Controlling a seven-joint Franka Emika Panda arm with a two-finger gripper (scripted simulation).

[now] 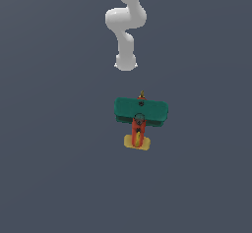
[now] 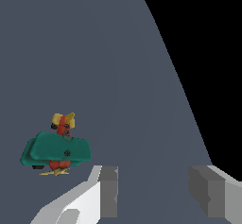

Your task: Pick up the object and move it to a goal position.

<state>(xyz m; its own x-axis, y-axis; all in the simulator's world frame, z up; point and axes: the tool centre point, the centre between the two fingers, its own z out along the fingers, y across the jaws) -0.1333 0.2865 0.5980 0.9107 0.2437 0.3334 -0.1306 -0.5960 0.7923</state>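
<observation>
Only toy biplane (image 1: 141, 113) beside spread fingers (image 2: 109, 192).

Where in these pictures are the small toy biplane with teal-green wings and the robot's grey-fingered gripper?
Small toy biplane with teal-green wings (image 1: 141, 111): exterior view, on the upper wing.
Robot's grey-fingered gripper (image 2: 153, 192): wrist view, midway between the two fingertips, which stand apart.

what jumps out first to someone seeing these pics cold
The toy biplane grabs the eye: teal wings, red-orange body and yellow tail, alone on a plain grey floor. Above it in the exterior view stands the white arm. In the wrist view the gripper has its fingers spread wide with nothing between them, the plane off to one side.
</observation>
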